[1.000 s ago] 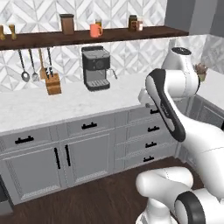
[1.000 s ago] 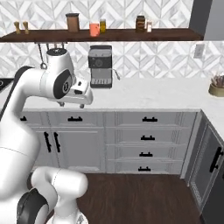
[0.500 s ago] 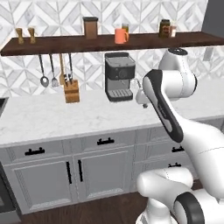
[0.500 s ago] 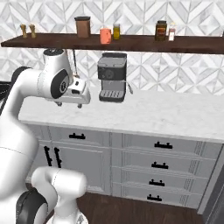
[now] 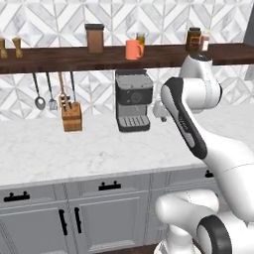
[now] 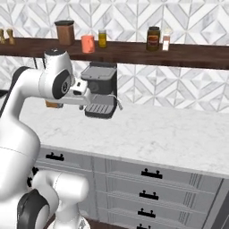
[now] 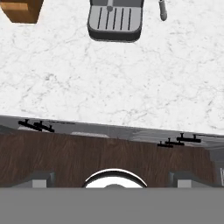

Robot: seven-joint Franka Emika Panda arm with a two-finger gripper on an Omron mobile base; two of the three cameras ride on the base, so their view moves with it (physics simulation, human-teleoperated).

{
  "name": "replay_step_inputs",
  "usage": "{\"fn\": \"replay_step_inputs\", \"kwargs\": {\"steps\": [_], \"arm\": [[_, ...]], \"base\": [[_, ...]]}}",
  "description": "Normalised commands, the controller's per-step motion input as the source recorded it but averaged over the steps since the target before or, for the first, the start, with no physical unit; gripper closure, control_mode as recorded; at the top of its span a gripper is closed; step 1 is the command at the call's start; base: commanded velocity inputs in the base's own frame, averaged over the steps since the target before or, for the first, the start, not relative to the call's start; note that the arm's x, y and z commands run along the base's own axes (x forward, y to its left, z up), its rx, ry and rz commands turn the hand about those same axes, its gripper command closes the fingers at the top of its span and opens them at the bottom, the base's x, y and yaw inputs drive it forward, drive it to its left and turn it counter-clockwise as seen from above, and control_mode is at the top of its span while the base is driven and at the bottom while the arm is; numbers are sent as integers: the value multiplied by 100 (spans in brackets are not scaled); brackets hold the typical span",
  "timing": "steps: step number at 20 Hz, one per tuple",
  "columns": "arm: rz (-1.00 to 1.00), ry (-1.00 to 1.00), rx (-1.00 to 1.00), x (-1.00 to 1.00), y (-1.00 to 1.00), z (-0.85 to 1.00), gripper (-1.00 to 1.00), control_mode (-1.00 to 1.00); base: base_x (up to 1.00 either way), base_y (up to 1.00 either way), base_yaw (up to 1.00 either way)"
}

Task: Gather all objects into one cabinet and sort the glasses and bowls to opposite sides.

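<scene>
The marble counter stretched wide below the dark shelf. The coffee machine stood against the wall. The orange mug sat on that shelf, likely awaiting collection. The gripper hung above the floor in front of the counter, spread wide, holding nothing.

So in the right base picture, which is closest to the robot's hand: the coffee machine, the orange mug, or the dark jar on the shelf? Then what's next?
1. Coffee machine: right beside the gripper, on the counter.
2. Orange mug: on the shelf, above the gripper.
3. Dark jar: on the shelf, far off to the picture's right.
</scene>
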Motion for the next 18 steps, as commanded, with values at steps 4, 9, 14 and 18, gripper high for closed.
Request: {"fn": "replay_step_inputs", "kwargs": {"steps": [4, 9, 14, 18], "arm": [[0, 0, 0, 0, 0, 0, -100, 100], [0, 0, 0, 0, 0, 0, -100, 100], [0, 0, 0, 0, 0, 0, -100, 100], [0, 0, 0, 0, 0, 0, -100, 100]], "base": [[37, -10, 4], [25, -5, 4], [12, -4, 8], [35, 0, 4]]}}
